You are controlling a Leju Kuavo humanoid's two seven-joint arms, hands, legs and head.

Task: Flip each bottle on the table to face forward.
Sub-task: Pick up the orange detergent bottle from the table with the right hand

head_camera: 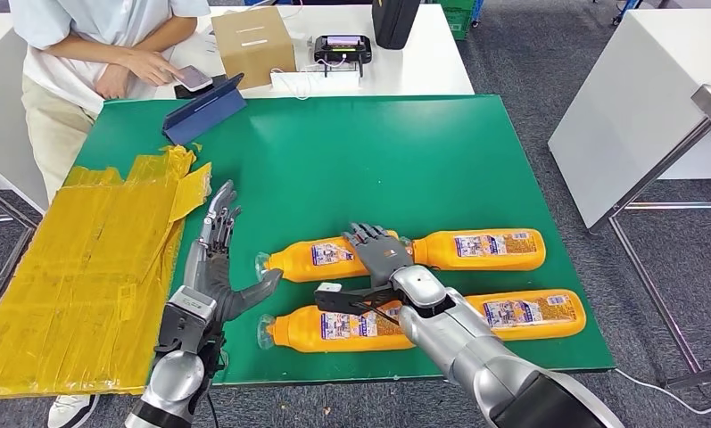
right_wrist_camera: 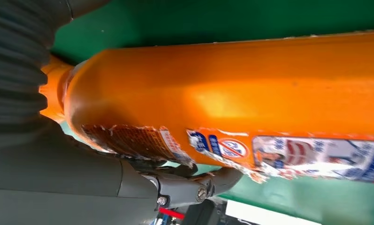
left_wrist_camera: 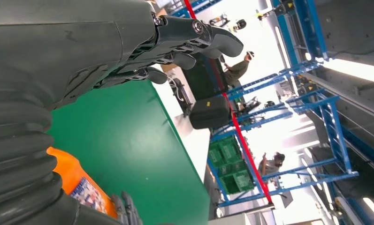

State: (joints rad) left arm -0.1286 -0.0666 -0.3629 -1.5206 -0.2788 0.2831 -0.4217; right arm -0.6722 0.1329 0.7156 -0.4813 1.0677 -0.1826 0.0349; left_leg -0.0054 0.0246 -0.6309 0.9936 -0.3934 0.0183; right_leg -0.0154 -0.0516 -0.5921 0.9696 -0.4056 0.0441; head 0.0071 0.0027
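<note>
- Head view: green table point(head_camera: 351, 152) carries four orange bottles in two rows. Far row: far-left bottle point(head_camera: 320, 257) and far-right bottle point(head_camera: 485, 249), lying end to end. Near row: near-left bottle point(head_camera: 334, 327) and near-right bottle point(head_camera: 534, 312), likewise on their sides.
- Right hand point(head_camera: 380, 252) lies across the far-left bottle where it meets its neighbour, fingers spread over the top. I cannot tell from here whether it grips or only rests.
- Left hand point(head_camera: 216, 254) hovers left of the far-left bottle's cap, fingers straight and apart, holding nothing.
- Yellow taped sheet point(head_camera: 84, 267) covers the table's left side; a person point(head_camera: 84, 53) stands at the far-left corner over a phone.
- Left wrist view: left hand point(left_wrist_camera: 128, 51) with fingers extended over bare green; an orange bottle point(left_wrist_camera: 77, 180) lies below the wrist cover, not touched.
- Right wrist view: orange bottle point(right_wrist_camera: 232, 89) pressed close against the right hand point(right_wrist_camera: 58, 173); a finger shows below its lower edge by a torn label point(right_wrist_camera: 133, 140). Reads as an open hand resting, not a hold.
- Judged step: pushing the far-left bottle into line with the far-right bottle.
- Next move calls for the open hand to push the bottle straight, up against the far-right bottle.
</note>
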